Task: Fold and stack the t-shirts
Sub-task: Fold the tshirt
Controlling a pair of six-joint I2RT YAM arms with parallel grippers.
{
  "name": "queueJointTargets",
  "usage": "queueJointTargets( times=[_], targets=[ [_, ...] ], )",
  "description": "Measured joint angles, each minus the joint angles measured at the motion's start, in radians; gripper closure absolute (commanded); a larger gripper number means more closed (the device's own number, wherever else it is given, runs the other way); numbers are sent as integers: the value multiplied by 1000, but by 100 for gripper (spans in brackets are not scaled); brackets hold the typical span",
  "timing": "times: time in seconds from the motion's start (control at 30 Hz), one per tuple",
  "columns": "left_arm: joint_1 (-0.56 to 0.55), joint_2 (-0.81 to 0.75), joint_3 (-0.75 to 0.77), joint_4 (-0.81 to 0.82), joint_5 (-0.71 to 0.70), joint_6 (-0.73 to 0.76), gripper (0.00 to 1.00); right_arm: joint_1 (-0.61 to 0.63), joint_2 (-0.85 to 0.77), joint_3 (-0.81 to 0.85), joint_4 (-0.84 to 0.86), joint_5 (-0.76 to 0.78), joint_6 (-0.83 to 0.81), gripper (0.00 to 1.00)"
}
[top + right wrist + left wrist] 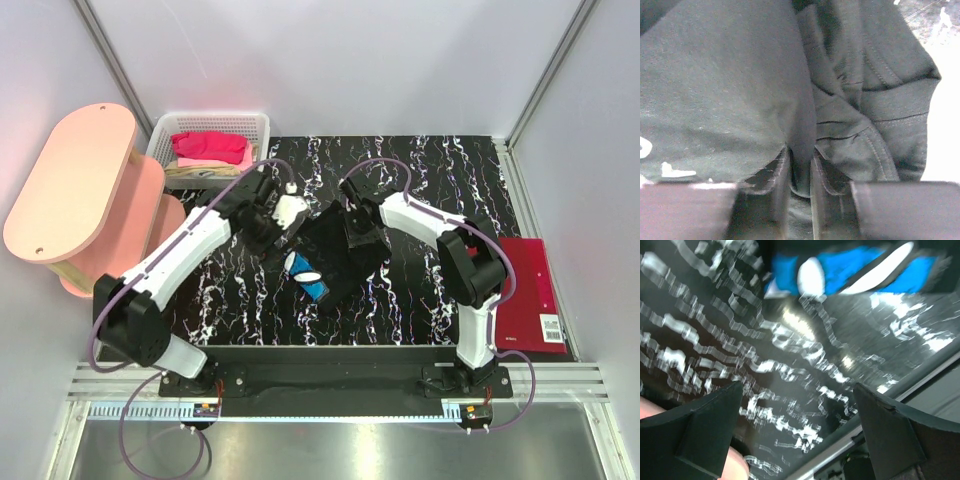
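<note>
1. Two arms reach over the black marbled counter (420, 300). The black t-shirt (345, 250) is bunched in a heap mid-counter, between the two wrists.
2. The blue-and-white print (308, 275) shows on the heap's near-left side. It is also at the top of the left wrist view, blurred.
3. Jaws of the right gripper (800, 175) are nearly together, clamped on a fold of the black t-shirt. Cloth fills the right wrist view, with hem stitching visible.
4. Jaws of the left gripper (797, 392) are wide apart with nothing between them, over bare counter just beside the shirt's left edge.
5. The pink t-shirt (210, 148) lies in the white mesh basket (255, 125) at the far-left corner, on top of something beige.
6. A pink three-tier stand (70, 180) sits left of the basket. A red flat item with a white label (530, 290) lies at the counter's right edge, well apart from the black t-shirt.
</note>
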Motion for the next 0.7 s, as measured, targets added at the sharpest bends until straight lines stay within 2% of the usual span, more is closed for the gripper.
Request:
queueJointTargets(
  times=[0.07,0.1,0.17,0.37,0.57,0.7],
  targets=[
    [-34,50,39,16,26,-13,1,-10,4,-10,12,2,8,29],
    [-48,79,66,24,42,-21,1,-15,6,-16,17,6,9,15],
    [-66,129,106,39,69,-29,1,-24,6,-29,22,17,21,1],
    [-114,301,208,82,127,-51,1,-48,-49,-63,21,86,47,0],
    [-149,430,223,98,157,-63,1,-124,-229,-81,32,104,105,0],
    [-167,480,217,118,159,-67,1,-190,-291,-151,72,78,152,0]
  ],
)
